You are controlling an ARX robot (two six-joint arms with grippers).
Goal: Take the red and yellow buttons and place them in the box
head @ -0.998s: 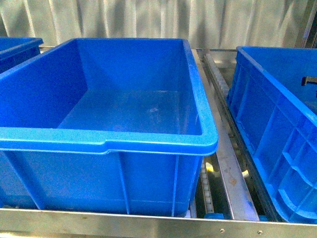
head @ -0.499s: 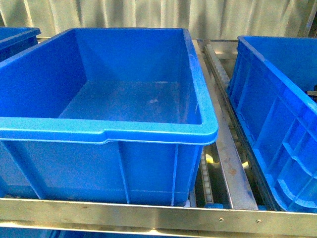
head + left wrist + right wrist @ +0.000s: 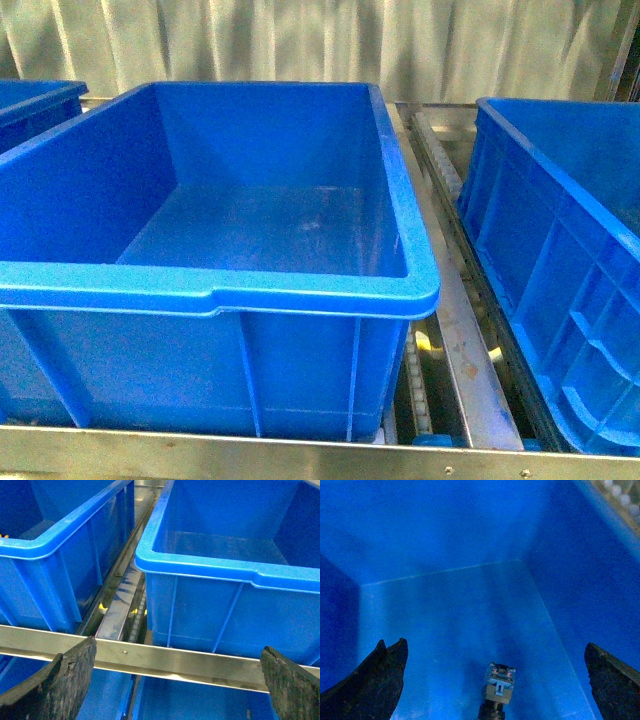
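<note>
The right jaws hang wide open inside a blue bin [image 3: 445,540], over one small button [image 3: 496,687] on its floor, cap colour hidden. It looks light, hard and apt to roll; I'd pinch the squarish body, not the slick cap. The left jaws gape empty near the box [image 3: 210,565].

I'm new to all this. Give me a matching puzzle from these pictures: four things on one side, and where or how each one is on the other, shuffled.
Things:
1. centre bin
2. left fingers
3. right fingers
4. small grey part

States:
A. lying on a blue bin floor
B. open, over a steel rail
C. nothing visible inside
D. open, down inside a bin

Pairs: 1-C, 2-B, 3-D, 4-A
</note>
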